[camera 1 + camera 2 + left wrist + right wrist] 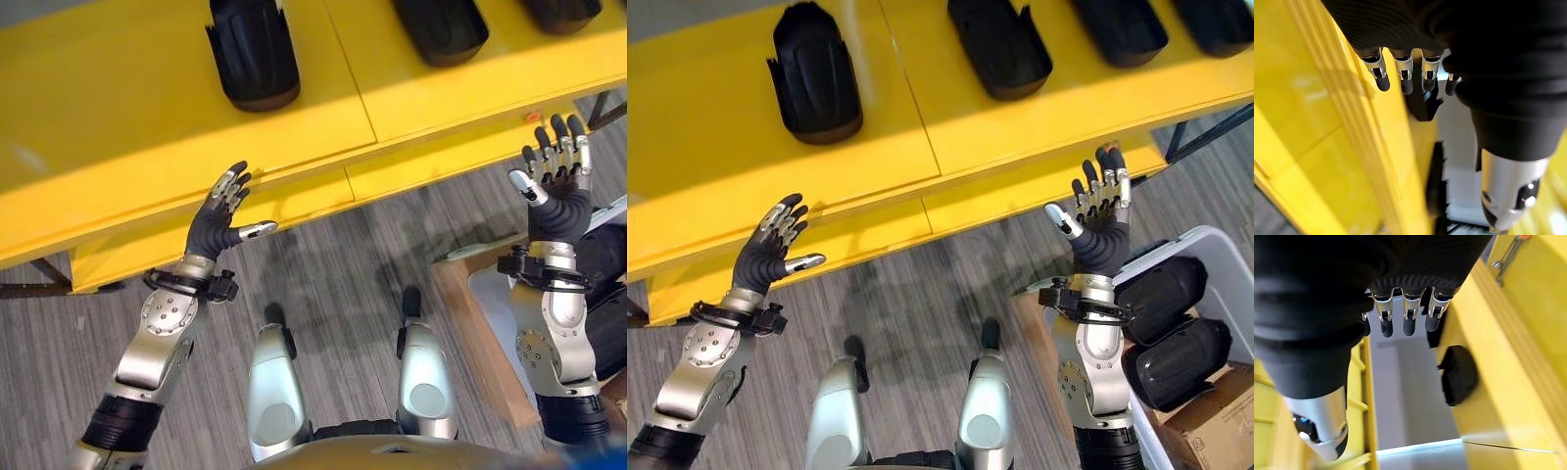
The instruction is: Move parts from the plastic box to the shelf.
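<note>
Several black ribbed parts lie on the yellow shelf [872, 127]: one [815, 70] at the left, another [999, 44] in the middle, more [1122, 27] toward the right. Two further black parts [1161, 294] [1176, 364] rest in the white plastic box [1227, 250] at the lower right. My left hand [769, 250] hangs open just before the shelf's front edge, holding nothing. My right hand [1099, 220] is raised open by the shelf's right front edge, above the box and empty.
A lower yellow shelf board [843, 245] juts out under the top one. A cardboard box [1215, 421] sits beneath the plastic box. Grey wood-look floor [921, 304] lies between shelf and me. A black shelf leg [1190, 137] stands at the right.
</note>
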{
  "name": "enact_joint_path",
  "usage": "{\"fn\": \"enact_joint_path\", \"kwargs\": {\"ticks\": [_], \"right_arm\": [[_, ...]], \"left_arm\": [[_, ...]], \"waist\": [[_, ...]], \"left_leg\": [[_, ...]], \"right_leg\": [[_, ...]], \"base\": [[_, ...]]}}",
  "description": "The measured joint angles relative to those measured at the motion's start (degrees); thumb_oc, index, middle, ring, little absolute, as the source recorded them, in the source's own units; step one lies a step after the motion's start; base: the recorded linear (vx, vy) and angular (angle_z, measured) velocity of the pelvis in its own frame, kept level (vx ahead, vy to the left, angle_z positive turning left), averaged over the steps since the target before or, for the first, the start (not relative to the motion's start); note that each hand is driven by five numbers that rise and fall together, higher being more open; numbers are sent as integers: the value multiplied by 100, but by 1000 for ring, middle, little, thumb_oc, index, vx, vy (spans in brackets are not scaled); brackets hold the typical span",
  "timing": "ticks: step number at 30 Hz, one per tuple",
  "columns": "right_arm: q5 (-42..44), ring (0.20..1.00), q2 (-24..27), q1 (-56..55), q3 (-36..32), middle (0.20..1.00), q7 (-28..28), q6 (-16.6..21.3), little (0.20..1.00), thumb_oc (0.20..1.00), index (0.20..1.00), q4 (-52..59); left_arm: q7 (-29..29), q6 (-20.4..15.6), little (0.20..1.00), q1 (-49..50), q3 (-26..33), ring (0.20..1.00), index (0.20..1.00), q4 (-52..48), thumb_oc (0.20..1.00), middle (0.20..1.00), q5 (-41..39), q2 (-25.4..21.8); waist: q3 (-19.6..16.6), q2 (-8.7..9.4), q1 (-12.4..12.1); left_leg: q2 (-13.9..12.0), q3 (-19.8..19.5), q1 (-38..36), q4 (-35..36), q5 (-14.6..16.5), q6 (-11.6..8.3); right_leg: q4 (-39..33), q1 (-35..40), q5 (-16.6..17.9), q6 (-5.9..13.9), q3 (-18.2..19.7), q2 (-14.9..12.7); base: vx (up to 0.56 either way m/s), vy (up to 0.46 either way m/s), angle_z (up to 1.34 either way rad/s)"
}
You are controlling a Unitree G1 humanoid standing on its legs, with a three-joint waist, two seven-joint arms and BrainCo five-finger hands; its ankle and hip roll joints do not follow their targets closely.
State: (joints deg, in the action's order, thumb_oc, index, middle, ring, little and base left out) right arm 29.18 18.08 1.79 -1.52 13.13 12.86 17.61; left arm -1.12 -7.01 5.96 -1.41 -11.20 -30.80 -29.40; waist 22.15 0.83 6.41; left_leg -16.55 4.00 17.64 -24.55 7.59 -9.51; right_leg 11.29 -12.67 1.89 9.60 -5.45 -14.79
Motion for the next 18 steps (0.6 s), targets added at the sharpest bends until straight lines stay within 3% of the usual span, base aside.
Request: {"fn": "enact_joint_path", "kwargs": {"ticks": [3, 8, 10, 13, 15, 17, 18], "right_arm": [[2, 1000, 17, -292, -242, 1000, -155, -13, 1000, 1000, 1000, -141], [120, 1000, 34, -515, -527, 1000, -160, -14, 1000, 1000, 1000, -402], [127, 1000, 45, -578, -507, 1000, -163, -18, 1000, 1000, 1000, -406], [145, 1000, 123, -612, -558, 1000, -167, -26, 1000, 1000, 1000, -387], [158, 1000, 236, -681, -713, 1000, -167, -42, 1000, 1000, 1000, -385], [149, 1000, 314, -842, -1040, 1000, -156, -48, 1000, 1000, 1000, -375], [150, 1000, 288, -997, -1348, 1000, -118, -52, 1000, 1000, 1000, -403]], "left_arm": [[167, 2, 1000, 648, 282, 1000, 1000, 154, 1000, 1000, -657, 579], [197, 6, 1000, 1011, 477, 1000, 1000, 258, 1000, 1000, -1103, 1351], [190, 4, 1000, 1003, 431, 1000, 1000, 251, 1000, 1000, -1175, 1496], [125, 1, 1000, 1038, 430, 1000, 1000, 247, 1000, 1000, -1189, 1541], [82, -16, 1000, 963, 523, 1000, 1000, 246, 1000, 1000, -1176, 1530], [77, -26, 1000, 855, 573, 1000, 1000, 286, 1000, 1000, -1094, 1509], [75, -36, 1000, 693, 563, 1000, 1000, 423, 1000, 1000, -1061, 1532]], "waist": [[-454, -49, 29], [-706, -220, 36], [-741, -279, 30], [-834, -430, 31], [-844, -418, -29], [-866, -360, -84], [-830, -271, -48]], "left_leg": [[-243, 124, -551, 521, -134, -143], [-559, 235, -1113, 1305, -575, -317], [-677, 254, -1278, 1561, -684, -241], [-888, 333, -1391, 1895, -946, 62], [-929, 335, -1398, 1886, -1195, 264], [-921, 402, -1175, 1803, -1874, 524], [-846, 527, -928, 1719, -2527, 531]], "right_leg": [[-148, 299, -74, -115, -8, 235], [132, 307, -297, -329, -15, 640], [314, 234, -458, -396, -19, 741], [801, -52, -733, -624, -65, 1015], [1169, -191, -933, -688, -49, 1083], [1286, -204, -1051, -753, -157, 1082], [1143, -96, -1053, -809, -300, 1040]], "base": [[41, -134, -22], [-13, -174, -11], [-57, -235, -6], [-31, -170, -11], [4, -223, 5], [4, -258, 57], [-5, -150, 83]]}}
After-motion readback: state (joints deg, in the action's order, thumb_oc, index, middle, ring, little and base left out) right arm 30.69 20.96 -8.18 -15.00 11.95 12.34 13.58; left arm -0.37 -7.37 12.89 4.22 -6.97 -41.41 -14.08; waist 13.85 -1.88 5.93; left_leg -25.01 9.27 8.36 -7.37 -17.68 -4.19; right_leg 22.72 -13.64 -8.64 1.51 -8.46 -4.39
